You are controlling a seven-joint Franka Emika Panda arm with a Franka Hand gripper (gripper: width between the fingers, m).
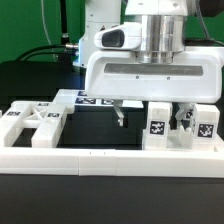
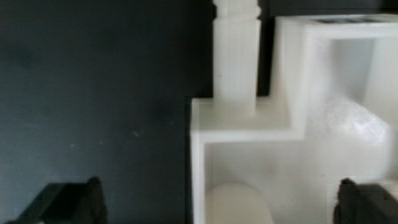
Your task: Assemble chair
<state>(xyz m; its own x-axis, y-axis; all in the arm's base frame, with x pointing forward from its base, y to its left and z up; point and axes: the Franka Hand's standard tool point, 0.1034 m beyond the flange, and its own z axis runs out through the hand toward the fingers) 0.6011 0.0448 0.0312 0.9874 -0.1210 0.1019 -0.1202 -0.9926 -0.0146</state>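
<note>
White plastic lies loose on the black bench. These are the matte white plastic chair parts, and none of them is in hand. I count one white framed panel with crossed braces at the exterior view's left. Two short upright white posts with black-and-white tags stand at its right, near each other. One flat white tagged sheet lies behind, and I cannot tell whether it belongs to the chair. One long low white border rail runs across the front of everything.

The arm's boxy white head hangs over the posts and blocks what is behind them. Its two black fingers point down, spread wide and gripping nothing. One comes down between the posts and hides that gap.

In the wrist view the fingers stand far apart. Below them is a white stepped frame piece with a slim white post against it. One tip is over bare bench and the other over white plastic.
</note>
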